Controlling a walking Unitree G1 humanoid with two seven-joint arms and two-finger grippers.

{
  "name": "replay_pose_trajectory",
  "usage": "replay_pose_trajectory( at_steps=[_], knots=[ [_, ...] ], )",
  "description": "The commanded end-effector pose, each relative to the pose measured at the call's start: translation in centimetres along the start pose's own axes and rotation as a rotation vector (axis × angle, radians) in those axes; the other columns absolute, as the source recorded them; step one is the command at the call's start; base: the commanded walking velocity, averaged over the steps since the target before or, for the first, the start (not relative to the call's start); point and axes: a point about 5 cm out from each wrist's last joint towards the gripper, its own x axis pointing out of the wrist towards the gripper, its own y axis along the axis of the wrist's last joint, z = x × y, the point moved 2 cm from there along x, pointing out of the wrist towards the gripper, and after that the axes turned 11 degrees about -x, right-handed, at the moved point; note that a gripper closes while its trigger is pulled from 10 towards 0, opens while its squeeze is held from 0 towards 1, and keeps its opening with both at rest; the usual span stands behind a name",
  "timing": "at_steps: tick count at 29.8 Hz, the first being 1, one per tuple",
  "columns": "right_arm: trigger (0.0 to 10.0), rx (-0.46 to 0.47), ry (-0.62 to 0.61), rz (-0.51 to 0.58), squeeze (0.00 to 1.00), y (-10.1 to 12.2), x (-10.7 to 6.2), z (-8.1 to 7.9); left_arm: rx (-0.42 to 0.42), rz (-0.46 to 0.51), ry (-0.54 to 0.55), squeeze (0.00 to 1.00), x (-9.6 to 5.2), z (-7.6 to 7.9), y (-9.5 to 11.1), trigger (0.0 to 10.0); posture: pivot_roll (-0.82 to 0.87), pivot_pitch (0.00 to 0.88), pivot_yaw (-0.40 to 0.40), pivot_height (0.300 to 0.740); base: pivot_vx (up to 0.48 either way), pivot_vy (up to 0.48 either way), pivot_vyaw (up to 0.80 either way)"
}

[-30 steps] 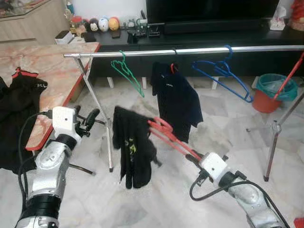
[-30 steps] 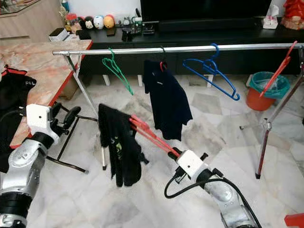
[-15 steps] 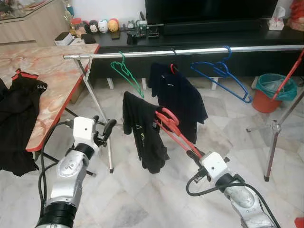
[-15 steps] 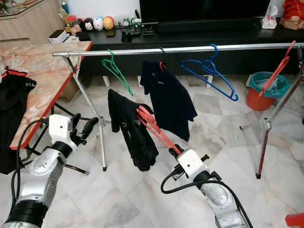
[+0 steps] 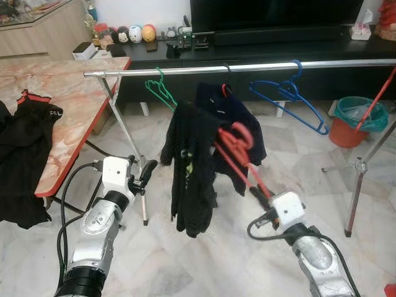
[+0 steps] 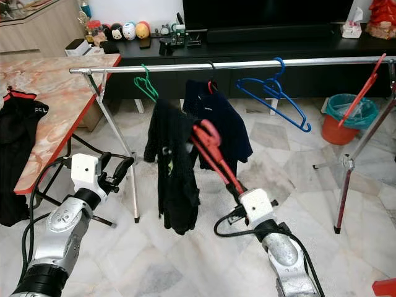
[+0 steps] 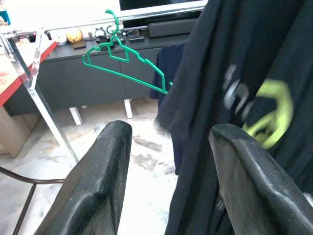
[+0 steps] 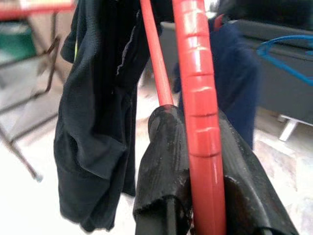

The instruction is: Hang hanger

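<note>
Two grippers working low in front: right gripper (image 5: 263,197) pinching the lower bar of the red hanger (image 5: 238,148), fingers pressed against the plastic on both sides in the right wrist view; left gripper (image 5: 146,175) hovering spread and empty just beside the rack leg (image 5: 127,145), near the hem of the black garment (image 5: 189,167). Swinging up and forward over the last second, hanger now steeply tilted, hook end raised but sitting below the silver rail (image 5: 247,67). Hanging off the hanger's far end, garment now draping in front of the green hanger (image 5: 162,93) and partly covering the dark shirt (image 5: 244,124) already on the rail. Meaning, by judgement: lift mostly done, hooking not yet; needing more height and a gap between dark shirt and blue hanger. Risking snagging either one, or the garment sliding off the tilted bar. Farther along the rail, blue hanger (image 5: 291,99) hanging free; beyond, TV cabinet (image 5: 278,46); marble table (image 5: 55,86) off to the left.
</note>
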Motion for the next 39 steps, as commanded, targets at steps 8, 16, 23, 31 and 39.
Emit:
replay_pose_trajectory(
  at_steps=[8,16,23,31,39],
  knots=[
    [10.0,0.048,-0.129,0.098,0.00,2.0,0.2,0.2,0.031,0.015,-0.002,0.00,-0.1,0.1,0.4,10.0,-0.04,0.012,0.097,0.740,0.000,0.000,0.00],
    [10.0,0.101,-0.368,0.085,0.00,1.9,-1.1,0.5,0.037,0.017,0.009,0.00,-0.3,0.4,0.0,10.0,-0.05,0.000,0.080,0.740,0.000,0.000,0.00],
    [10.0,0.133,-0.401,0.060,0.00,1.6,-1.3,-0.4,0.014,0.008,0.021,0.00,-0.7,0.6,-0.5,10.0,-0.05,0.000,0.074,0.740,0.000,0.000,0.00],
    [10.0,0.124,-0.430,0.051,0.00,1.6,-1.3,0.2,0.005,0.006,0.034,0.00,-0.9,0.5,-0.7,10.0,-0.05,0.000,0.066,0.740,-0.127,0.000,0.00],
    [10.0,0.116,-0.445,0.056,0.00,1.9,-1.1,0.7,0.010,0.006,0.036,0.00,-1.0,0.5,-0.8,10.0,-0.05,0.000,0.062,0.740,-0.254,0.000,0.00]
  ],
)
